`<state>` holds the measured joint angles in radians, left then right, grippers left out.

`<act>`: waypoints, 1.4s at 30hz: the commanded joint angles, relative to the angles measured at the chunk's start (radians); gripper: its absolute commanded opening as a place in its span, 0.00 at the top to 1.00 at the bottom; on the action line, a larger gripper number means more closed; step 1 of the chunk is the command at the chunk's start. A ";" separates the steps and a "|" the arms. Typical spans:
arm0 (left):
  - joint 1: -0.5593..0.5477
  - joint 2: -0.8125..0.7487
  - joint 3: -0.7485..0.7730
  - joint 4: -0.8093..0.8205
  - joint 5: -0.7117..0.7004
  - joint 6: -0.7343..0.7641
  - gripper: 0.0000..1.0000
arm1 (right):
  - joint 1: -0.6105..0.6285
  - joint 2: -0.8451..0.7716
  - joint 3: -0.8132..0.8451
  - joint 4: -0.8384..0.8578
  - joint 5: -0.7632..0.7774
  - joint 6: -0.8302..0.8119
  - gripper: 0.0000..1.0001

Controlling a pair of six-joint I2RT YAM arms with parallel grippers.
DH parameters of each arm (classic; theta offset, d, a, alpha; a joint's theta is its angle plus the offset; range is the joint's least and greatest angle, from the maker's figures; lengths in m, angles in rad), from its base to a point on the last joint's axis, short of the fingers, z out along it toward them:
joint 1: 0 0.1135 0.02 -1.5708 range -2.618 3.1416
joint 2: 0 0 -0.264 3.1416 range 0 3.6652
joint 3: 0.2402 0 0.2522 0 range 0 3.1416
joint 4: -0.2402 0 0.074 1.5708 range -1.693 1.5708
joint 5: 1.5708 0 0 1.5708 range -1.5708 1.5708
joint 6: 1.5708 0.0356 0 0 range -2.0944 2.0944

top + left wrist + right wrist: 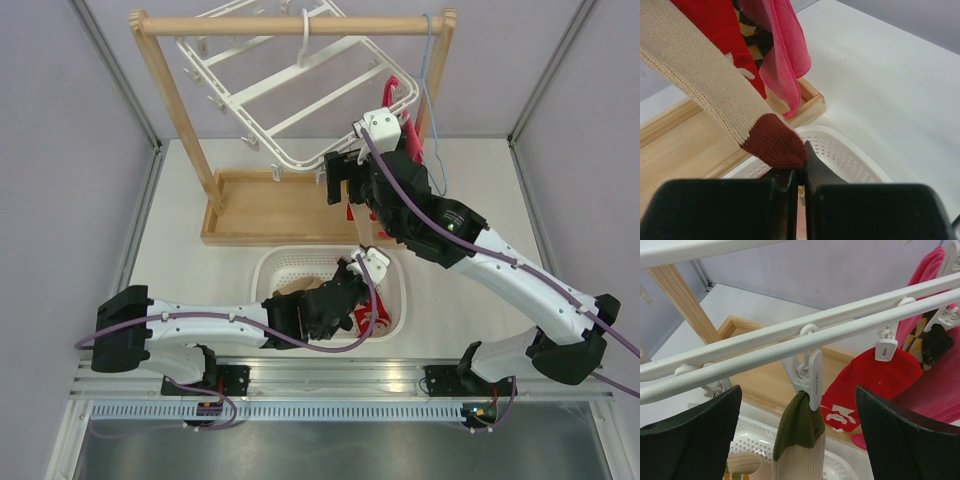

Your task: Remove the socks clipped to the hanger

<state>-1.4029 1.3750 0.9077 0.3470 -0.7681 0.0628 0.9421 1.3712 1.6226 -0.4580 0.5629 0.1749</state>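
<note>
The white hanger (pixel 262 85) (pixel 790 330) hangs tilted from the wooden rack. One of its clips (pixel 812 377) holds a cream sock by its olive toe (pixel 800 430). My right gripper (pixel 797 395) (pixel 340 185) is open, one finger on each side of that clip and sock, touching neither. Further right a red sock with white marks (pixel 875 380) and a diamond-patterned sock (pixel 930 342) are clipped. My left gripper (pixel 801 172) (pixel 360 272) is shut on the dark red end of a cream sock (pixel 777 142) that stretches up to the left.
A white perforated basket (pixel 265 270) (pixel 840 150) sits below, with a striped sock (pixel 740 465) and a red one (pixel 375 320) inside. The rack's wooden base tray (pixel 270 205) lies behind it. A large pink cloth (pixel 785 55) and a light-blue wire hanger (pixel 428 60) hang at the right.
</note>
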 commanded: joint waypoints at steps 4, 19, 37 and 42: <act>-0.007 -0.022 0.045 -0.037 0.029 -0.054 0.98 | 0.056 0.041 0.069 -0.011 0.256 -0.072 0.03; -0.007 -0.037 0.037 -0.055 0.041 -0.109 0.98 | 0.130 0.072 -0.016 0.192 0.518 -0.206 0.17; -0.007 -0.031 0.022 -0.085 0.050 -0.159 0.98 | 0.133 0.052 -0.086 0.344 0.552 -0.265 0.99; -0.007 -0.016 0.013 -0.095 0.050 -0.179 0.98 | 0.133 0.039 -0.087 0.354 0.531 -0.247 0.85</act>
<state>-1.4029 1.3640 0.9188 0.2745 -0.7490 -0.0708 1.0714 1.4483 1.5311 -0.1543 1.0821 -0.0639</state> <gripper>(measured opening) 0.043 0.129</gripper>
